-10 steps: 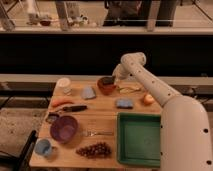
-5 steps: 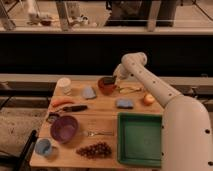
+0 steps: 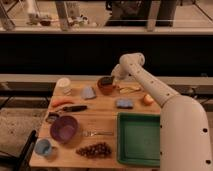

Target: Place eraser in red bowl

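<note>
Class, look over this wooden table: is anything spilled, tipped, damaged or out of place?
Nothing stands out. The small round reddish-brown bowl and the larger purple bowl sit upright; the gripper hangs at the reddish-brown bowl's rim.

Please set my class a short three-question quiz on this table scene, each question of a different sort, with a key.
1. True or false: the gripper hangs close beside the red bowl.
2. Which lies nearest the purple bowl? A the fork; B the banana; C the white cup.
3. Fill in: the grapes lie between the blue cup and the green ____.
Key: 1 true; 2 A; 3 tray.
</note>
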Available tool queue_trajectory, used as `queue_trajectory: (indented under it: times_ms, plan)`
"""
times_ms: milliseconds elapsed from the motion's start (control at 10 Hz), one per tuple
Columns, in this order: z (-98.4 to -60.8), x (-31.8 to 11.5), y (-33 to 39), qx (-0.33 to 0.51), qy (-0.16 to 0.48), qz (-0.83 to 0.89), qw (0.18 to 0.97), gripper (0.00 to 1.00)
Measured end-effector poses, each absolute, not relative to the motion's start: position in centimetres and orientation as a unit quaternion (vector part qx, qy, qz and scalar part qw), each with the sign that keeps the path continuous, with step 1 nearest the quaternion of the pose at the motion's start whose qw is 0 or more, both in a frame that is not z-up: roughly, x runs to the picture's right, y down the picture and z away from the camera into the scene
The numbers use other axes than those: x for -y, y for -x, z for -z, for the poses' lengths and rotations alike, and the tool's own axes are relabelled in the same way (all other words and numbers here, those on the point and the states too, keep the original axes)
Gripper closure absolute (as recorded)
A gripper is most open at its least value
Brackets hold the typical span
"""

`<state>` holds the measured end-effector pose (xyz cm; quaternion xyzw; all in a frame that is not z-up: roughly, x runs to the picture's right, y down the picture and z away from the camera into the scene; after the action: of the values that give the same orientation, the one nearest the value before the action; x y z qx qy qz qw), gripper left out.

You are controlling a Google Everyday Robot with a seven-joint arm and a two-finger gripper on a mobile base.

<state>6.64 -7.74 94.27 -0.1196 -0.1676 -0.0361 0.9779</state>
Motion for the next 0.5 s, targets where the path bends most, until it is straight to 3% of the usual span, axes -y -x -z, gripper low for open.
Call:
queue_trajectory:
  times_ms: [200,500]
  plan:
    - [-94.45,7.76,-5.74,0.174,0.120,0.039,0.977,0.21]
    - [-94.51,7.76,-6.08,0.174,0.119,0.037,0.977,0.20]
